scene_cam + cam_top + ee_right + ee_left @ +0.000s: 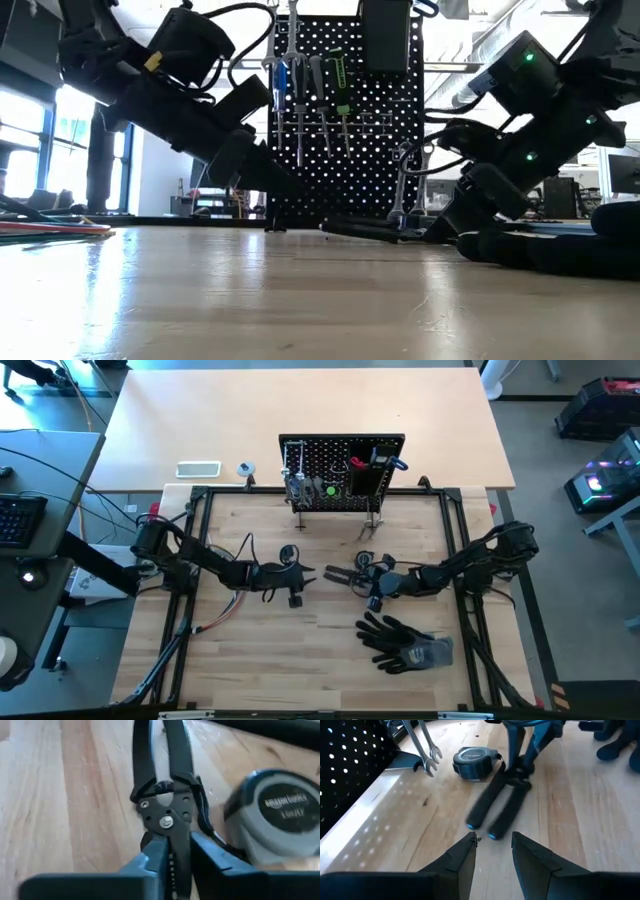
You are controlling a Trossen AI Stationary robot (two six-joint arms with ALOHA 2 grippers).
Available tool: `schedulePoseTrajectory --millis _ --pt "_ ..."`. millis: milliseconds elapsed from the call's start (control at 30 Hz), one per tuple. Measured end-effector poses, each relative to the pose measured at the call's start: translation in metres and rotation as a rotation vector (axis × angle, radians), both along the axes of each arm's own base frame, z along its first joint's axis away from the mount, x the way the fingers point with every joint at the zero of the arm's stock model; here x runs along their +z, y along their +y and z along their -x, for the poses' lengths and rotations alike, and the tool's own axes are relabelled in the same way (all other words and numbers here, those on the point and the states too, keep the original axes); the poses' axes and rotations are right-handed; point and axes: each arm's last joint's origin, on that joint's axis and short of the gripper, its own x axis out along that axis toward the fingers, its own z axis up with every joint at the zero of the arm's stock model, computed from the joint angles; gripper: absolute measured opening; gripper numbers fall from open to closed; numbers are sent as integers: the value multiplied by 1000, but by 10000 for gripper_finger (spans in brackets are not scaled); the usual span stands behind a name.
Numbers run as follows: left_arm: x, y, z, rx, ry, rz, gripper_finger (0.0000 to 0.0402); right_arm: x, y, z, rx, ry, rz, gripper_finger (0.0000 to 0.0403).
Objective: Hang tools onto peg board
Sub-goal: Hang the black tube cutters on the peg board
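Note:
Black pliers lie mid-table, their blue-tipped handles pointing toward my left gripper. That gripper stands open just short of the handle tips, with nothing between its fingers. My right gripper is shut on the pliers' head. The black peg board stands upright at the table's far side. Several drivers hang on it. Two silver wrenches show near its foot. My right gripper pinches the pliers' nose, just beyond the pivot screw, between its two fingers. It comes from the table's right side, slanting down, with the fingers lying along the pliers. The handles stretch away toward the left arm, low over the wood.
A grey tape measure lies right beside the pliers' head, on its far side. A pair of black gloves lies nearer the front right. A bundle of coloured wires sits at the left. Bare wood lies toward the near edge.

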Motion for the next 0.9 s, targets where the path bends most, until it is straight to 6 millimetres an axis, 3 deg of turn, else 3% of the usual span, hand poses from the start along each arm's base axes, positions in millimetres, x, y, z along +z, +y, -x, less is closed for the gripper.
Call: schedulePoseTrajectory --millis 233,500,767,900 --pt "3 7 -2 -25 -30 28 120 6 13 -6 149 -76 -4 13" --pt "9 15 -12 -130 -71 75 122 11 18 -13 194 -89 5 5" --pt "-6 15 -30 -213 -36 143 144 11 19 -13 205 -68 4 5" --pt "-2 17 -33 -215 -67 162 161 11 21 -13 207 -64 8 5"
